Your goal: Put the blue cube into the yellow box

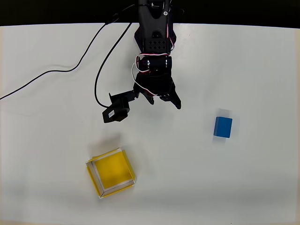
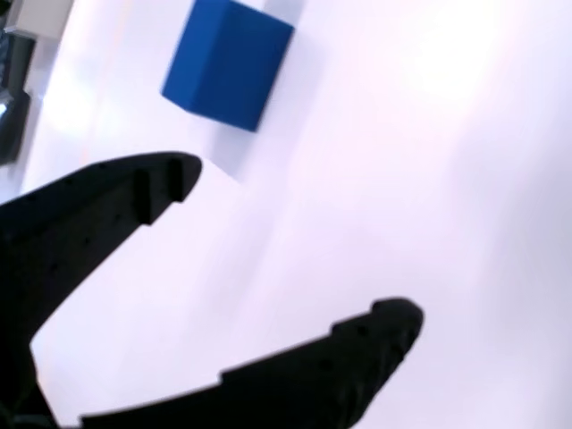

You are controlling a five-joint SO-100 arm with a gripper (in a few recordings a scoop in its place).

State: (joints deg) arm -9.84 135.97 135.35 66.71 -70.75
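Above the surface (image 1: pixel 262 75), well apart from the cube (image 1: pixel 223 127), the end effector (image 2: pixel 299 246) gapes wide, empty; square it over the cube's narrow sides.

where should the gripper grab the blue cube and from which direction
Probably across its two long side faces, coming straight down from above. The blue cube lies flat on the bare table, apart from the yellow box, slightly longer than wide, so the open gripper spans the narrower width.
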